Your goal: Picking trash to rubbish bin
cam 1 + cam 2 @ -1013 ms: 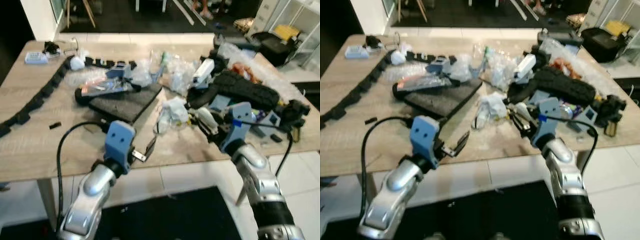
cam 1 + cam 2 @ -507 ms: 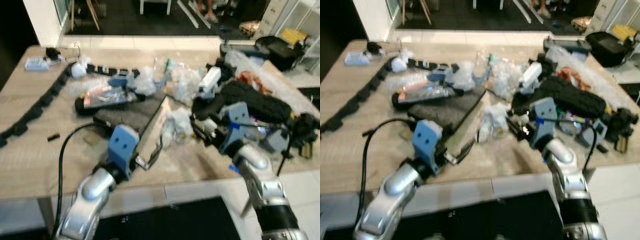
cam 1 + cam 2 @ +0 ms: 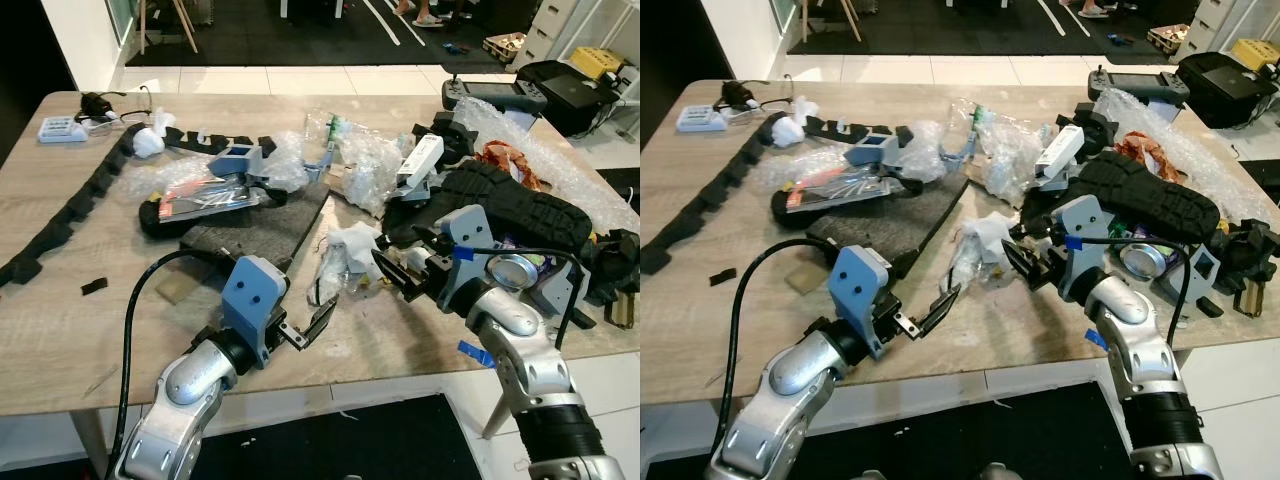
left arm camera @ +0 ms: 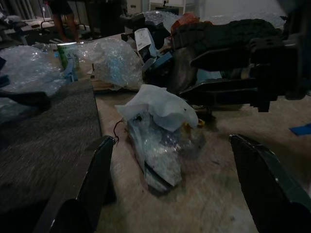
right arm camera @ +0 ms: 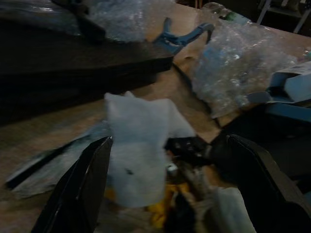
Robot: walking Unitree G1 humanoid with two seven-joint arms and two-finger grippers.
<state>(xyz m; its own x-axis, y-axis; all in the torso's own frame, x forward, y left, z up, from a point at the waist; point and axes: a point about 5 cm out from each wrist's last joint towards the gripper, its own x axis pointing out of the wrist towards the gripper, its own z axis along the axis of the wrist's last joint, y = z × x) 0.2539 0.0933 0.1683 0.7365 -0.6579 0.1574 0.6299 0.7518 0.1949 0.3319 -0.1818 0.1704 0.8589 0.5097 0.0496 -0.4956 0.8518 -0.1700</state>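
Note:
A crumpled wad of white paper and clear plastic trash [image 3: 345,252] lies mid-table on the wooden table [image 3: 60,320]. My left gripper [image 3: 318,322] is open, just short of the wad on its near side and pointing at it. In the left wrist view the trash [image 4: 158,124] sits between and beyond the two fingers [image 4: 92,187]. My right gripper [image 3: 390,272] is open, close beside the wad on its right. In the right wrist view the white wad [image 5: 141,138] lies just ahead, between the fingers [image 5: 85,182]. Neither gripper touches it.
A black foam mat [image 3: 265,215] lies left of the wad and bubble wrap [image 3: 370,165] behind it. A black treaded shoe [image 3: 510,195] and a can [image 3: 507,270] are on the right. A black cable chain [image 3: 70,215] runs along the left. Blue tape [image 3: 470,352] marks the near edge.
The whole view has shifted and the blur has cleared, so the camera moved. My left gripper has edged a little closer to the wad. The right gripper stays open beside it.

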